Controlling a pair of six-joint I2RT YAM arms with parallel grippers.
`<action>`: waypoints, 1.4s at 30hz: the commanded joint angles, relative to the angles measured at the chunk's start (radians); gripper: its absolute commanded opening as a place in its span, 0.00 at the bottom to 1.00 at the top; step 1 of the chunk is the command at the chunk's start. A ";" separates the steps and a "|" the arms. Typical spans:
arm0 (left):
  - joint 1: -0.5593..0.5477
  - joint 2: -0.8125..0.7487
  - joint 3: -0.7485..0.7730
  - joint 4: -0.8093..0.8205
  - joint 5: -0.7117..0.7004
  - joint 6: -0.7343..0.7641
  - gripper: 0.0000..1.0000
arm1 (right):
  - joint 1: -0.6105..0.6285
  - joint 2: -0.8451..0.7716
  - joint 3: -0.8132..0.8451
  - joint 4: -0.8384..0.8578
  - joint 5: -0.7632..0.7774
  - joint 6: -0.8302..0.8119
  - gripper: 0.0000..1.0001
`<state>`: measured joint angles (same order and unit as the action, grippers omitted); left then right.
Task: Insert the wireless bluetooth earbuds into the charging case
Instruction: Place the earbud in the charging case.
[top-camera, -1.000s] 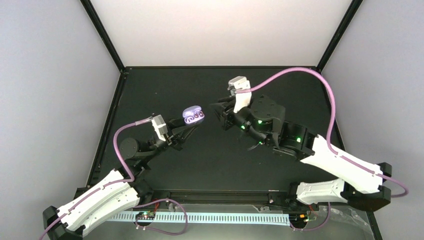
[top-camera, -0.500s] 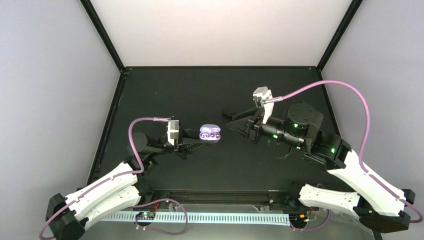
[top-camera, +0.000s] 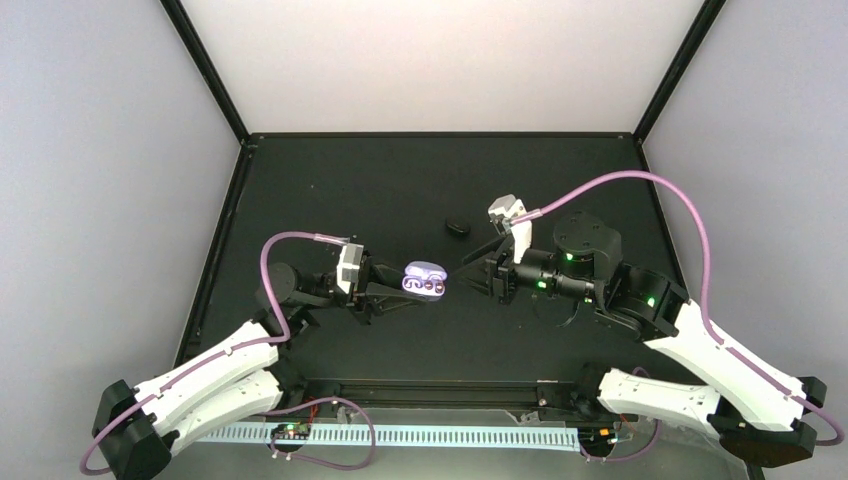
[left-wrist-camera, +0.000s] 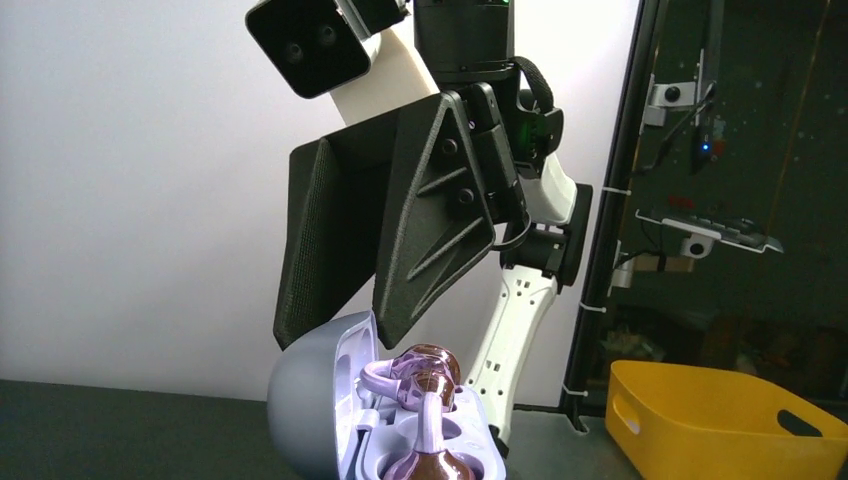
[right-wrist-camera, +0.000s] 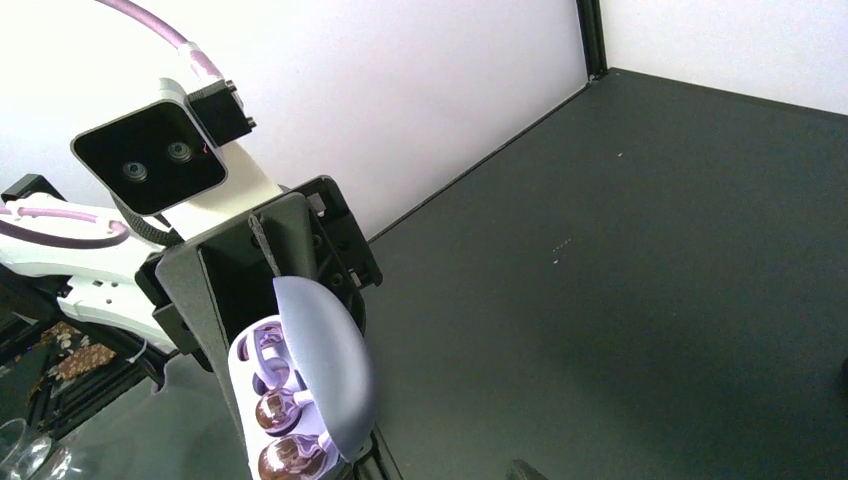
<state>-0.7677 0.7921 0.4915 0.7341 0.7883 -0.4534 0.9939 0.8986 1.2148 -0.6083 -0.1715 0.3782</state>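
Note:
My left gripper is shut on the lavender charging case and holds it above the table with its lid open. Both lilac earbuds lie in the case's tray. In the left wrist view, one earbud sticks up from the far well and the other earbud sits at the near edge. My right gripper is open and empty. It points at the case from the right, and its dark fingers hang just above the lid.
A small black oval object lies on the dark table behind the grippers. Black frame posts and pale walls close in the table. A yellow bin stands beyond the table's edge.
My left gripper carried the open case to the right and nearer. The right gripper swung down towards the case and opened a little, which uncovered the black oval object.

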 joint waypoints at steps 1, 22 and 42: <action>-0.008 0.000 0.050 0.047 0.042 -0.008 0.02 | -0.006 0.000 -0.011 0.042 -0.012 0.004 0.39; -0.010 -0.040 0.032 -0.024 0.020 0.035 0.02 | -0.006 0.076 0.012 0.021 -0.128 -0.039 0.45; -0.010 0.027 -0.049 0.006 -0.162 0.001 0.02 | -0.041 0.000 -0.025 0.060 0.060 0.028 0.47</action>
<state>-0.7738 0.8070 0.4358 0.6827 0.6540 -0.4454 0.9642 0.8871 1.1919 -0.5640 -0.0822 0.3988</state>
